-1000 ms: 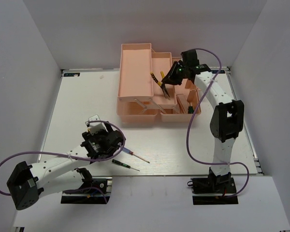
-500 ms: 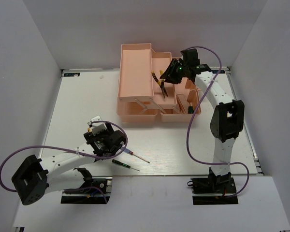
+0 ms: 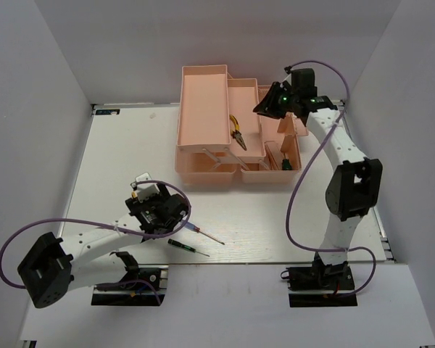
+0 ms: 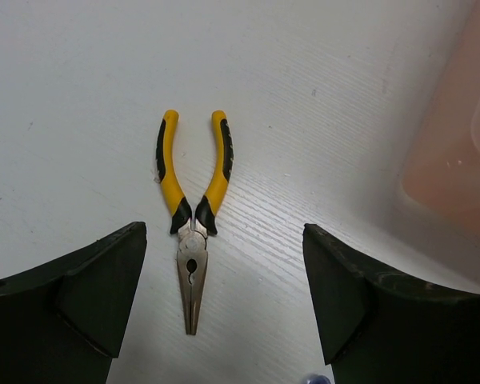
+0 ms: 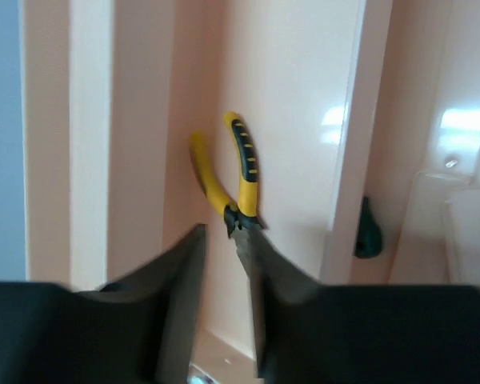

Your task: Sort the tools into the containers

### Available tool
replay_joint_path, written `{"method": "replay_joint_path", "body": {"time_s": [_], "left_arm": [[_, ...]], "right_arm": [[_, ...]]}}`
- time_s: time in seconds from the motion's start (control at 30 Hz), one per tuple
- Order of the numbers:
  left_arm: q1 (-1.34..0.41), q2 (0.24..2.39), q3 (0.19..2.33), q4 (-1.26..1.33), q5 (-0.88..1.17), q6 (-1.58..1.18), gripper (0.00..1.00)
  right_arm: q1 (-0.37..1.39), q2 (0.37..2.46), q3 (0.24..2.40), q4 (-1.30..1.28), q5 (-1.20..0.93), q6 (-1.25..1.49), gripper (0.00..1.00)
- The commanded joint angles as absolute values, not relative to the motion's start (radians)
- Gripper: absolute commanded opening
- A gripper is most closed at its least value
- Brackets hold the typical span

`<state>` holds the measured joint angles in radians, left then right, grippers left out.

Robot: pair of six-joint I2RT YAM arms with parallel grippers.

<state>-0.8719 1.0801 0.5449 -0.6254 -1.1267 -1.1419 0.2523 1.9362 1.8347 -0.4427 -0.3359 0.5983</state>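
My left tool [image 4: 224, 268] hangs spread wide over yellow-and-black-handled steel pliers [image 4: 192, 216], which lie flat on the white counter [image 4: 344, 96] near the translucent pink plastic toolbox [image 3: 203, 101]. My right tool [image 5: 224, 240], partly spread and empty, hovers above a second yellow-handled pair [image 5: 244, 172] in that toolbox's middle tray.

You have a white wood-grain table [image 3: 275, 217] carrying a translucent pink plastic toolbox [image 3: 203, 163] at 12 o'clock, a purple-handled thin screwdriver [image 3: 206, 236] and a dark green-handled thin screwdriver [image 3: 187, 247] at 7, and yellow-and-black-handled pliers [image 4: 194, 232] at 8.
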Motion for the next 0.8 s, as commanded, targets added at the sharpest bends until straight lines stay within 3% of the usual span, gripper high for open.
{"method": "replay_joint_path", "body": {"time_s": [0.0,0.07,0.27,0.43,0.6,0.77], "left_arm": [[-0.856,1.085,0.528,-0.600,-1.157,-1.157,0.88],[-0.856,1.097,0.528,-0.589,-1.157,-1.147,0.84],[-0.793,1.219,0.538,-0.535,-1.157,-1.147,0.58],[-0.678,1.276,0.548,-0.344,-1.017,-1.007,0.58],[-0.589,1.258,0.535,-0.250,-0.878,-0.864,0.68],[-0.519,1.293,0.569,-0.250,-0.789,-0.813,0.70]], "right_arm": [[0.229,1.806,1.772,-0.376,-0.374,0.468,0.28],[0.216,1.757,1.720,-0.374,-0.414,0.398,0.00],[0.186,1.559,1.441,-0.350,-0.491,0.193,0.00],[0.167,1.373,1.174,-0.276,-0.474,0.121,0.00],[0.137,1.293,1.062,-0.259,-0.479,0.110,0.00],[0.118,1.281,1.016,-0.235,-0.508,0.133,0.00]]}}
